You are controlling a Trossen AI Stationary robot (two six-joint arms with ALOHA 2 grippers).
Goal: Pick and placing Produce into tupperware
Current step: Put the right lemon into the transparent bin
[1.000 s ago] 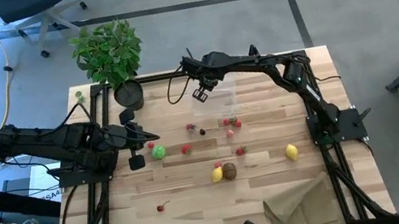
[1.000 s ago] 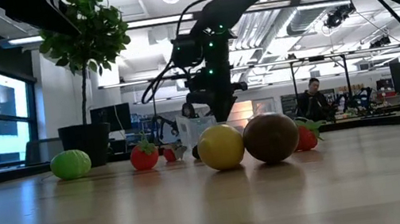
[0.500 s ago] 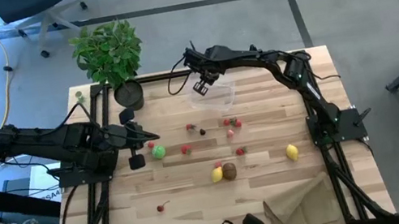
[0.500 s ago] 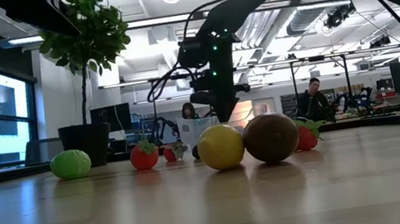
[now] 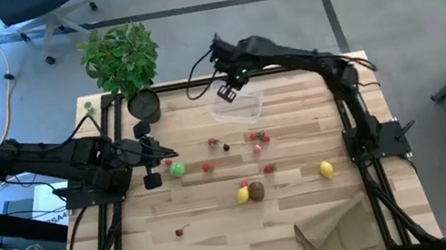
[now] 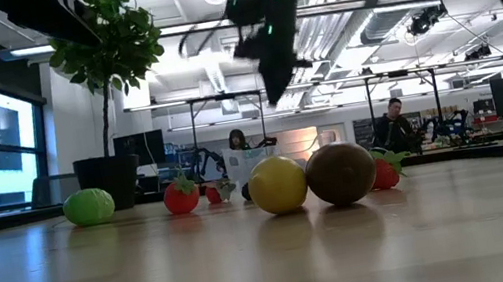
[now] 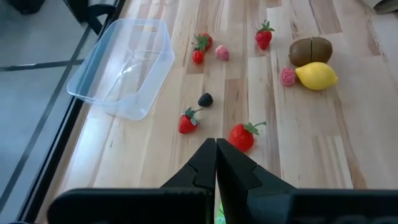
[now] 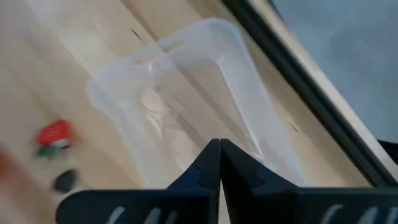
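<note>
Right gripper (image 5: 228, 90): it hangs above the far edge of the table, over the tupperware (image 5: 238, 104); your fingers are pressed together and carry nothing.
Left gripper (image 5: 161, 160): also closed and empty, waiting just beside the lime (image 5: 177, 170).
Tupperware: empty, near the table's far edge.
Produce: all on the wood, berries (image 7: 242, 135) in the middle, a lemon (image 5: 243, 195) touching the kiwi (image 5: 257, 191), a second lemon (image 5: 326, 169) apart on the right.
Your step: open before descending; take a free-standing berry first, centred between the fingers.
</note>
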